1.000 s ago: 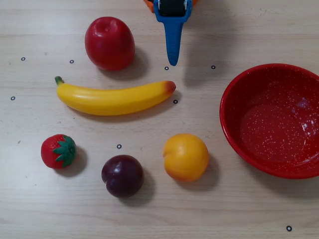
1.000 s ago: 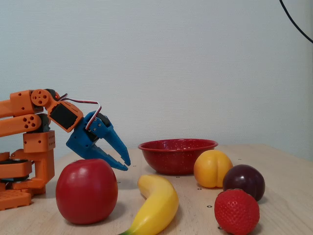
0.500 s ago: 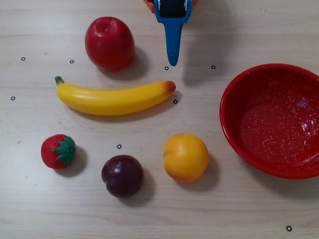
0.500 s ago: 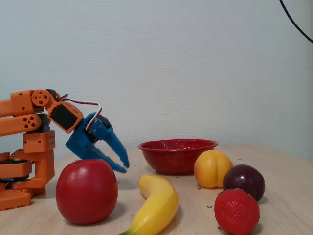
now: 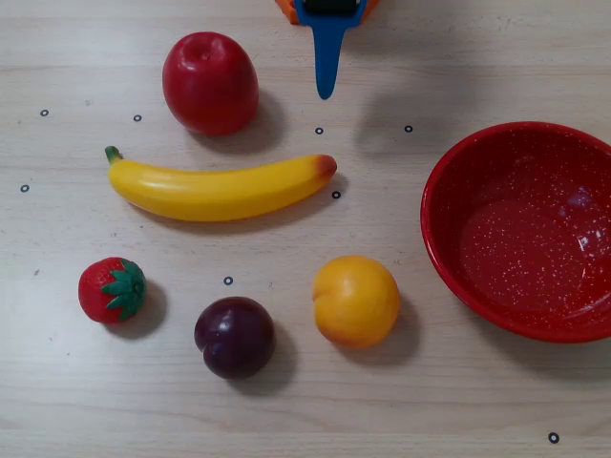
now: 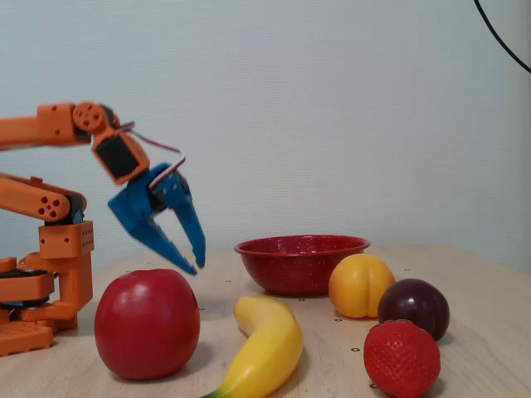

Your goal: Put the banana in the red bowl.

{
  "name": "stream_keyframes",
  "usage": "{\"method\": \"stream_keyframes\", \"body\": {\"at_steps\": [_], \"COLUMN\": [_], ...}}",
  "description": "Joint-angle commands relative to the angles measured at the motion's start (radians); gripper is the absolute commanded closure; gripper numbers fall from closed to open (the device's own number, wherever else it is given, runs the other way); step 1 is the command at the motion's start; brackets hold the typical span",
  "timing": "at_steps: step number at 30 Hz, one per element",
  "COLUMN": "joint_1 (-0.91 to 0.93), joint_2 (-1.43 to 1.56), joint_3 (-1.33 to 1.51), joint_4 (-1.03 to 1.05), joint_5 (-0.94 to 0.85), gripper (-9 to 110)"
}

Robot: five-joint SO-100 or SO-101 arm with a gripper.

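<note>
Overhead and fixed views of 1 orange arm with a blue claw [image 6: 194, 266] above a pale wooden surface [image 5: 401, 401]. Seen from the fixed view, the claw hangs in the air, tilted downward, its 2 blue fingers [image 6: 190, 230] nearly closed with the tips almost together; it holds nothing and touches nothing. Its tips sit above and behind the red apple [image 6: 147, 323], apart from it. From overhead, only a narrow blue finger [image 5: 326, 59] enters at the top edge, pointing down the picture, to the right of the apple [image 5: 209, 82] and above the banana's reddish end.

The banana [image 5: 218, 188] lies flat on the surface, green stem to the left and reddish-orange end to the right in the overhead view, just below the apple. The red bowl [image 5: 456, 181] stands at the right edge of that view, well apart from the banana, speckled inside and holding nothing. Below the banana lie a strawberry [image 5: 112, 289], a dark plum [image 5: 235, 337] and a round yellow-orange fruit [image 5: 355, 301], each apart from its neighbours. Small black ring marks [image 5: 228, 281] dot the surface
</note>
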Motion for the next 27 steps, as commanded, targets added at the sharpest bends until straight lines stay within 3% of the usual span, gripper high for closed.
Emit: {"method": "stream_keyframes", "body": {"at_steps": [1, 13, 27], "joint_1": [-0.032, -0.163, -0.330], "joint_2": [-0.052, -0.508, -0.828], "joint_3": [-0.166, -0.666, -0.956], "joint_4": [0.028, 0.221, 0.339], "joint_5": [0.052, 0.152, 0.235], "gripper": [101, 101, 101]}}
